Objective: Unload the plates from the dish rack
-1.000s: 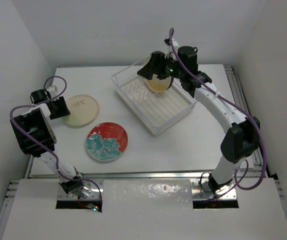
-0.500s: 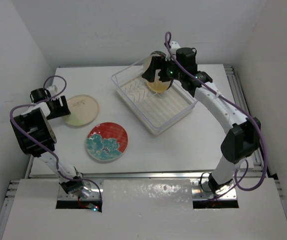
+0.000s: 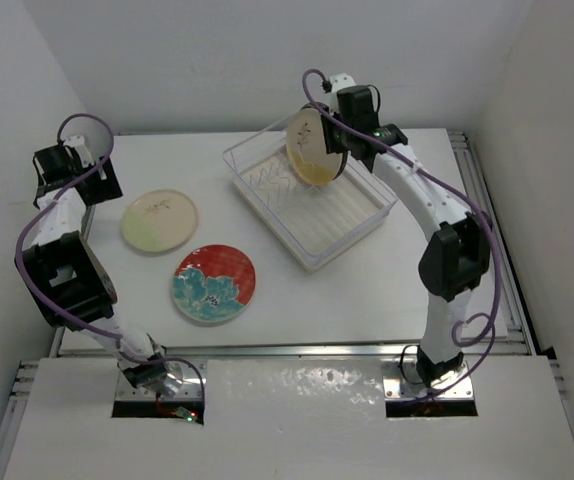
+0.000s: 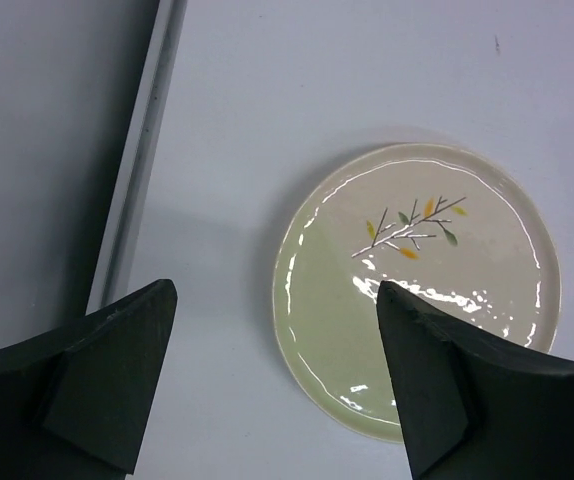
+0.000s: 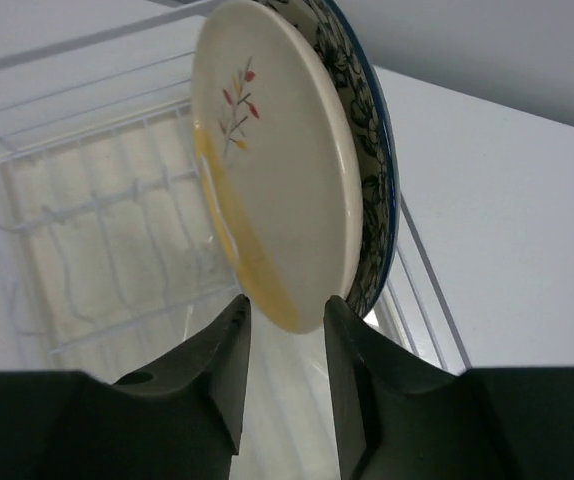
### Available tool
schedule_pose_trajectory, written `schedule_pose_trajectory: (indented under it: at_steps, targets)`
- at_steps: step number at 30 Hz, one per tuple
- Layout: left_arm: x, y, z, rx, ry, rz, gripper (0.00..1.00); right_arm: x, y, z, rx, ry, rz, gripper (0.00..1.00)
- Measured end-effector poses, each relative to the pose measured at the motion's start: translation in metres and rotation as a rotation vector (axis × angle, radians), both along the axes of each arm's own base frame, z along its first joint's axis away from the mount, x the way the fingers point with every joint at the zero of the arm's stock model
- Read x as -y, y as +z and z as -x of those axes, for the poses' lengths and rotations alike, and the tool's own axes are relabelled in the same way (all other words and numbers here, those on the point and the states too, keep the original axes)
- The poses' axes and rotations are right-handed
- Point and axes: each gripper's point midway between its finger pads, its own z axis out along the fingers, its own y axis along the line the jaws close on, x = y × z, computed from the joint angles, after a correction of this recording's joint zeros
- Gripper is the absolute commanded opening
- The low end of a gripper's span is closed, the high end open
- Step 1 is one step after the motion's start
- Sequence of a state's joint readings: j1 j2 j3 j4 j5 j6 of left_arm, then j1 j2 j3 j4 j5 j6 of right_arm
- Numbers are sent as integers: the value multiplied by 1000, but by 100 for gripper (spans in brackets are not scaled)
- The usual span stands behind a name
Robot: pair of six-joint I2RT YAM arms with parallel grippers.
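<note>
Top external: white table [image 3: 367, 285], white walls [image 3: 207, 60].

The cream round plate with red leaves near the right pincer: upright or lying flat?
Upright on its edge: the cream round plate stands beside a blue-and-white floral plate, rim between the right pincer's fingers.

End effector [image 5: 285, 306] near cream plate [image 5: 267, 170] rim, blue plate [image 5: 375, 190] behind

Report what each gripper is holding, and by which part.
The right gripper holds nothing yet; its fingers are open at the rim of the upright cream plate at the dish rack. The left gripper is open and holds nothing.
</note>
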State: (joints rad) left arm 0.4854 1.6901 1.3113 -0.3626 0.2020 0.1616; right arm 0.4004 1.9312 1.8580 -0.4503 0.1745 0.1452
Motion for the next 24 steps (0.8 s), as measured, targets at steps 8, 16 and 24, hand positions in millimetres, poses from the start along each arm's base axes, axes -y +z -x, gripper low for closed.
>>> schedule_pose_trajectory:
  at_steps: [8, 16, 24]
  targets:
    - [8, 5, 12, -29, -11, 18, 79, 16, -44, -31, -25, -56, 157, 36]
    - [14, 14, 16, -16, -17, 33, 79, 19, -42, -39, 3, -64, 195, 38]
    - [15, 20, 17, -7, -13, 31, 79, 13, -57, -62, 3, -39, 167, 41]
